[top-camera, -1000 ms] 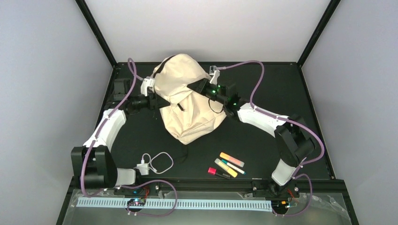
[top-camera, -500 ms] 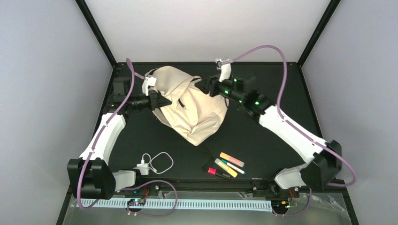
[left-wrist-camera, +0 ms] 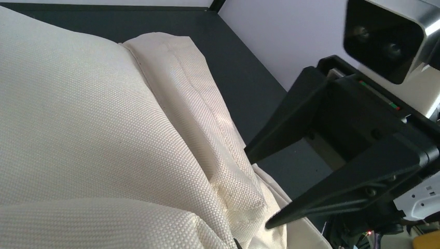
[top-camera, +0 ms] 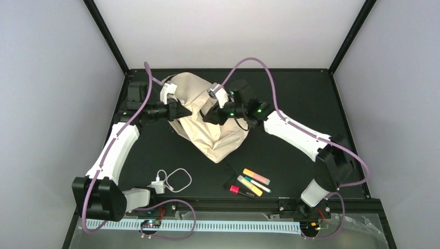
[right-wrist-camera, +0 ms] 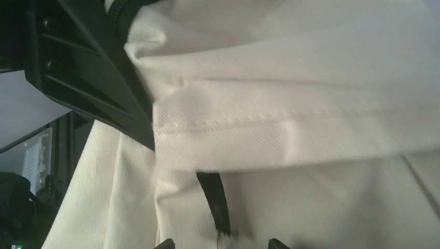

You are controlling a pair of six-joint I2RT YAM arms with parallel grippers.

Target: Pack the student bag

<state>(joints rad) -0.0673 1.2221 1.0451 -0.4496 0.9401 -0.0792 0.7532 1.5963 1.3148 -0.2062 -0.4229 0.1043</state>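
The left jaws are clenched on a fold at the bag's (top-camera: 215,132) 9 o'clock edge, where a second ago they stood apart. The right jaws, which then pinched the bag's top and held it up, have let go. They now stand released over the middle of the bag, a black strap (right-wrist-camera: 214,199) between their tips. The hold has passed from right to left, and the bag has slumped flatter on the counter (top-camera: 321,88).

I judge that the left side anchors the bag so the right can find the opening. Nothing looks packed yet: markers (top-camera: 251,182) lie at the bag's 5 o'clock and a charger cable (top-camera: 159,184) at 7.

The left arm (top-camera: 117,148) reaches up from 7 o'clock, its wrist turned toward 3. The right arm (top-camera: 296,135) bends at 4 o'clock, its forearm running toward 10 and its wrist low on the fabric.
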